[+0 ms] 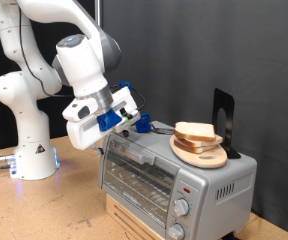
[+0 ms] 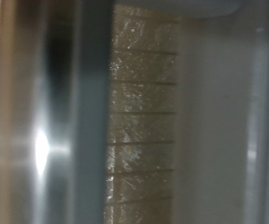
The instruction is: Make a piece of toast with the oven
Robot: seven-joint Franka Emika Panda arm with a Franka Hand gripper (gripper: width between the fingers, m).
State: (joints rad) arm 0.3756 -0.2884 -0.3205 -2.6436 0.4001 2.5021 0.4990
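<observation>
Pincer (image 1: 136, 122) at top edge of oven (image 1: 174, 170), near door's upper rim; open or closed, cannot tell. Oven boxy, silver-grey metal, glass door, wire rack inside, two round knobs. Pieces of toast (image 1: 196, 131) pale, tan crust, lie stacked on round wooden plate (image 1: 206, 156) atop oven. Wrist view: blurred glass, metal glare.

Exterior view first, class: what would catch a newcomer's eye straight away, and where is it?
The white arm's tool, with blue parts, hangs at the top edge of the silver oven, at the door's upper corner towards the exterior view's left. On the oven's roof, slices of toast lie stacked on a round wooden plate, before a black stand.
</observation>
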